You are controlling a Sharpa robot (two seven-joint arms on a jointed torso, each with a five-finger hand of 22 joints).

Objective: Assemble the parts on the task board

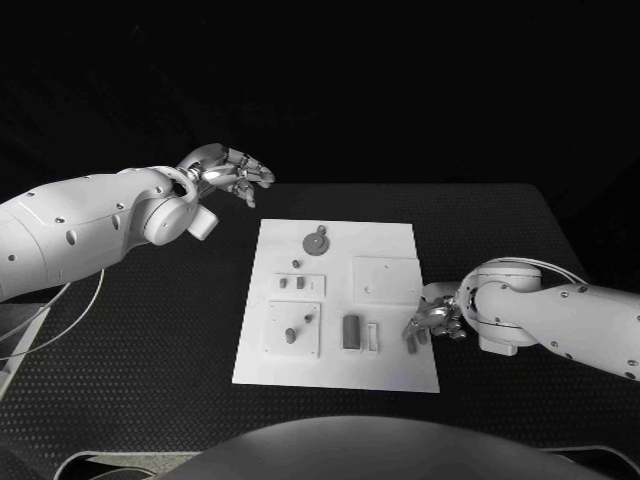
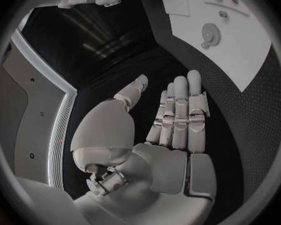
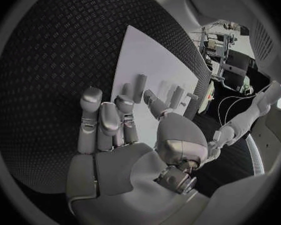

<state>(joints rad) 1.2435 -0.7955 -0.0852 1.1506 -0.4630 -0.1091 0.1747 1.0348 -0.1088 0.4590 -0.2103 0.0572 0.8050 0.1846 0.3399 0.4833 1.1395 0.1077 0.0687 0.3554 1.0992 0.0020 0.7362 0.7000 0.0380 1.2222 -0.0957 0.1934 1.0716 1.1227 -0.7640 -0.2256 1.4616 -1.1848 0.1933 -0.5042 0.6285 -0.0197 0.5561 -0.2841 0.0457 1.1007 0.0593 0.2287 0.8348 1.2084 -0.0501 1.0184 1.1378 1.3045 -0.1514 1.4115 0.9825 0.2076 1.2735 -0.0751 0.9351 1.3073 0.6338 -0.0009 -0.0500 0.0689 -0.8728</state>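
Here, black table [image 1: 147,370], white task board [image 1: 407,375] centred

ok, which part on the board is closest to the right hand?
The small upright white-grey piece at the task board's right near edge, right beside the right hand. The darker block sits further left; the round gear lies at the far end.

A robotics lab: a black textured table [image 1: 147,350] in a darkened room, equipment racks [image 3: 225,45] standing behind.
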